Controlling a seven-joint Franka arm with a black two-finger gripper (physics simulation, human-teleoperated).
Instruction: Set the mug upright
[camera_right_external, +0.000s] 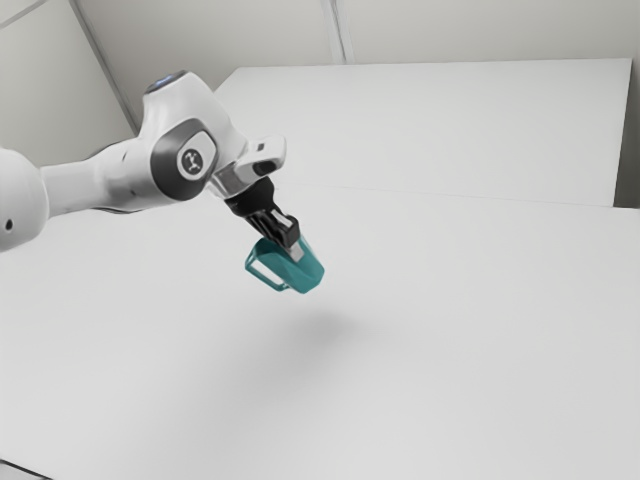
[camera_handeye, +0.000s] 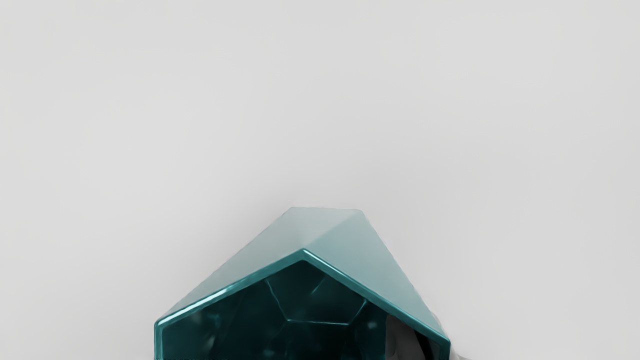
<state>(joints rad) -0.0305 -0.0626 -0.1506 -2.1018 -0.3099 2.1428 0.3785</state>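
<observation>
Exterior view: pale table (camera_right_external: 480, 390) (faint shadow (camera_right_external: 325, 328)) beneath the tilted mug (camera_right_external: 305, 274)

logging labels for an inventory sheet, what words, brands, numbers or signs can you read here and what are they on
Readable words, brands or numbers: none.
Pale emblem on the dark round joint cover of the arm: a sign, too small to make out as letters.
Bluish mark at the top of the arm: too small to read.
Mug: no lettering on the sides in view.
</observation>
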